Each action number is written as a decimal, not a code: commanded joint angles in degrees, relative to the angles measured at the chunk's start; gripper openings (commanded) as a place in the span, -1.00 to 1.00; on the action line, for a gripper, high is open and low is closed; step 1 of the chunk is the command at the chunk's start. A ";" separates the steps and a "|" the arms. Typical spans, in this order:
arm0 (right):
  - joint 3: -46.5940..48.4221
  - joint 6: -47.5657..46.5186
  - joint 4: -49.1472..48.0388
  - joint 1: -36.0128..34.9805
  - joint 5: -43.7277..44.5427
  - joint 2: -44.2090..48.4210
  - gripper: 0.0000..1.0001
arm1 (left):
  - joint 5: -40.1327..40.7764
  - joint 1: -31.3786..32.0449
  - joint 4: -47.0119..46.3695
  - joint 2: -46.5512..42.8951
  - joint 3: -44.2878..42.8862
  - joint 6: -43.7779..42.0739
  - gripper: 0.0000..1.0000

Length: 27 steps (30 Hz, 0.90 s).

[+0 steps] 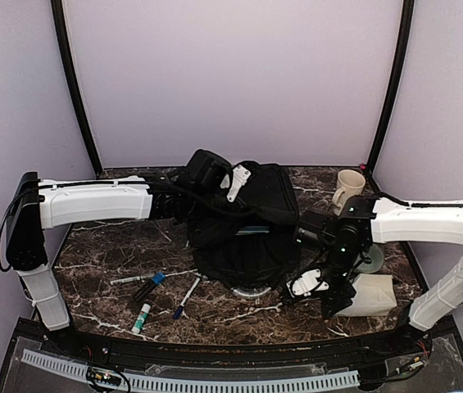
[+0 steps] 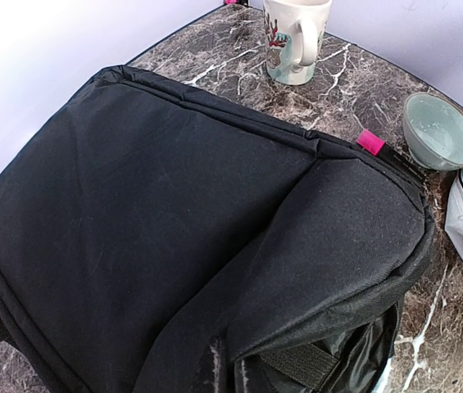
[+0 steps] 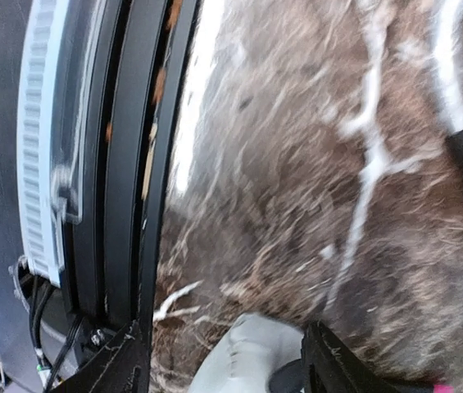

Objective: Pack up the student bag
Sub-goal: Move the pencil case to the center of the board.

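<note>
Shows a red print on mug (image 2: 295,37), too small to read; reaches left arm level across to bag (image 1: 251,237) lying mid-table, left gripper (image 1: 233,182) pinched closed at its far end; bends right arm down beside bag's near right corner, right gripper (image 3: 224,334) spread wide above pale pouch (image 3: 243,364).

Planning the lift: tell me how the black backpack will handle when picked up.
Likely floppy: the student bag is soft fabric, folded and creased near its opening. Probably light for its size, since it lies fairly flat.
</note>
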<state>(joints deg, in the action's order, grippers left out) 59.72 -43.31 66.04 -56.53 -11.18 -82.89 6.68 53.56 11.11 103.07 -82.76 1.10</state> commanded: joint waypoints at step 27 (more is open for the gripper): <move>-13.60 -3.39 -1.42 12.77 7.29 4.06 0.06 | 2.06 -0.82 -0.70 0.42 0.14 0.03 -1.00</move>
<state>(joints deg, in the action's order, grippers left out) 45.08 -47.37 65.54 -43.83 -0.16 -76.34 6.48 53.56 11.14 103.44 -82.76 1.10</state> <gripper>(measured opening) 0.619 0.026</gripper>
